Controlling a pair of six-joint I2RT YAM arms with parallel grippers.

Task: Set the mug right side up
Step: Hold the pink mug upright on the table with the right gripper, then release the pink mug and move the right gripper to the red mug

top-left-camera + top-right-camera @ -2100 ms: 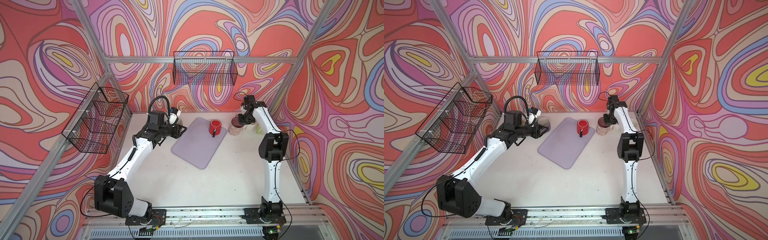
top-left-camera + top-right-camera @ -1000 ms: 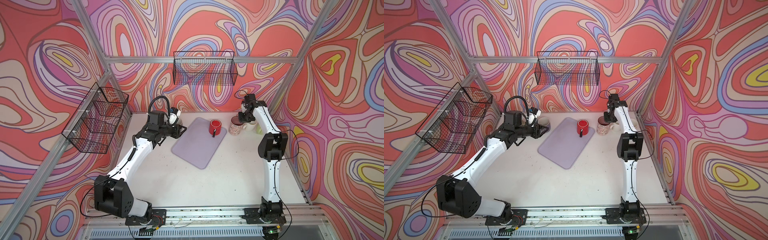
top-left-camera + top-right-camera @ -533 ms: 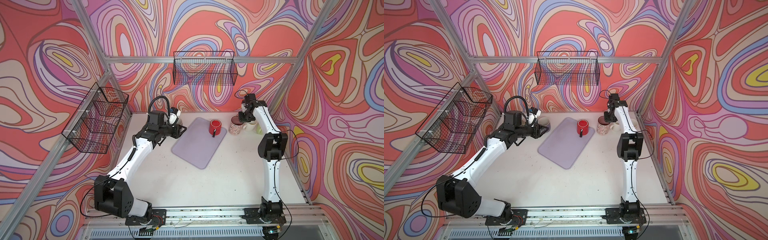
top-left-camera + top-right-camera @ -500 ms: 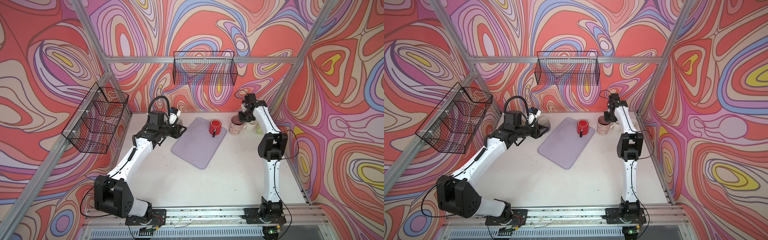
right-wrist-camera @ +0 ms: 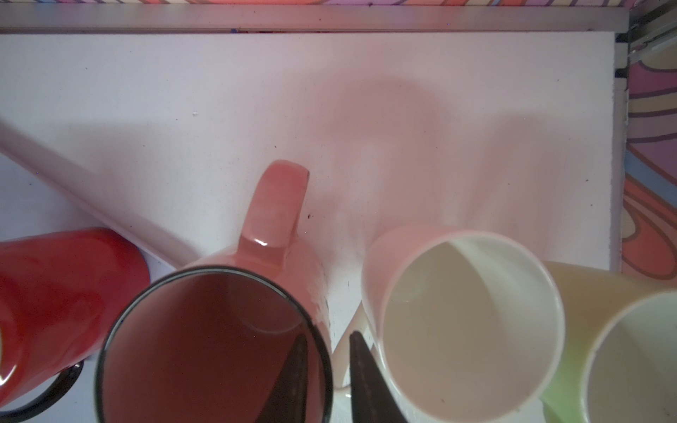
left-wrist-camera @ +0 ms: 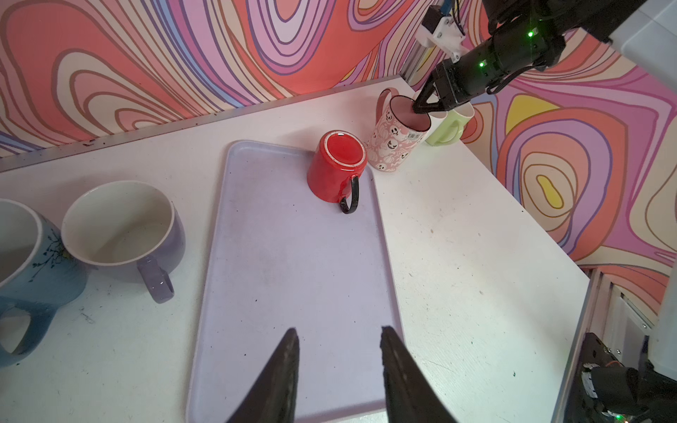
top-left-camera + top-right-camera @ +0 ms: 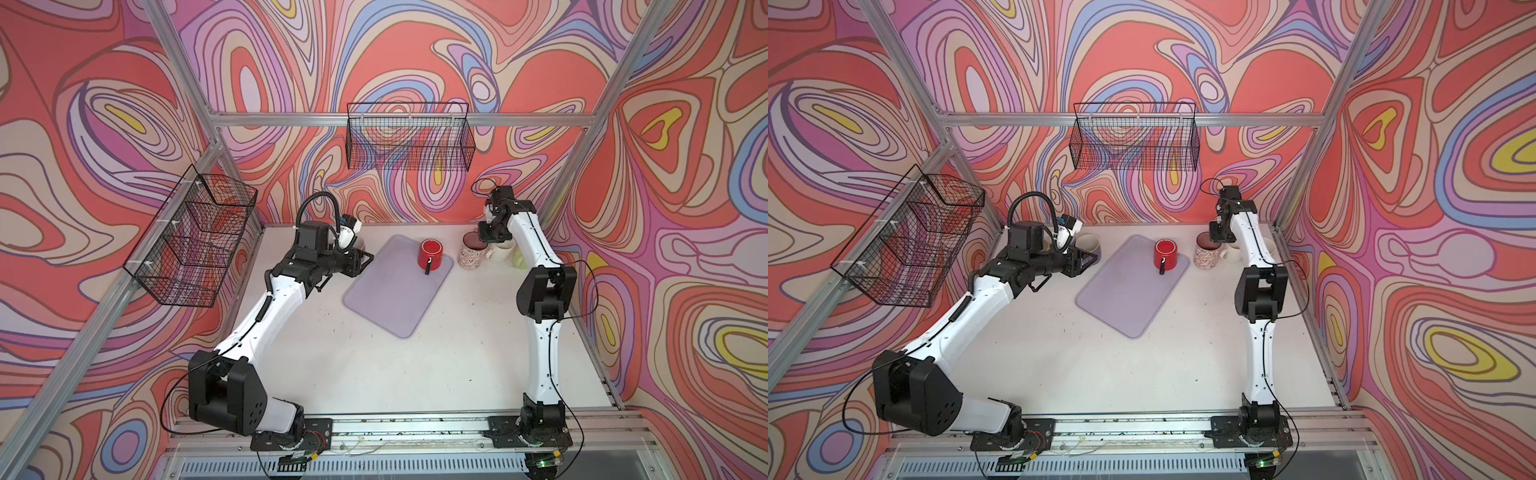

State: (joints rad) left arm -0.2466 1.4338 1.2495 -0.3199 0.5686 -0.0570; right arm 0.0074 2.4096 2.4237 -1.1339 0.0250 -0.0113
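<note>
The white counter (image 7: pixel 374 374) is carrying a lavender tray (image 7: pixel 390 299), which is lying at a slant near the middle. The left tool (image 6: pixel 339 329) is hovering high at the tray's left edge. Its two dark fingers are standing apart with nothing between them.

The red mug (image 7: pixel 430 253) is sitting on the far right corner of the tray, upside down. Its long axis is running vertically, with the mouth facing down on the tray and the flat base facing up. Its black handle (image 6: pixel 350 196) is pointing toward the near side of the counter.

The pink mug (image 6: pixel 394 146), printed with small ghosts, is standing upright on the counter just beside the tray's corner, close to the red mug. Its mouth is facing up and its pink handle (image 5: pixel 278 205) is pointing at the back wall.

The right tool (image 5: pixel 328 335) is reaching down over the pink mug's rim, with one finger inside and one outside. The fingers are sitting slightly apart, and a sliver of gap is showing by the outer one.

A cream mug (image 5: pixel 465 329) and a green mug (image 5: pixel 622 348) are standing open-side up just right of the pink one. A purple mug (image 6: pixel 121 227) and a blue mug (image 6: pixel 25 263) are standing upright left of the tray.

Two wire baskets (image 7: pixel 409 141) are hanging on the walls.
</note>
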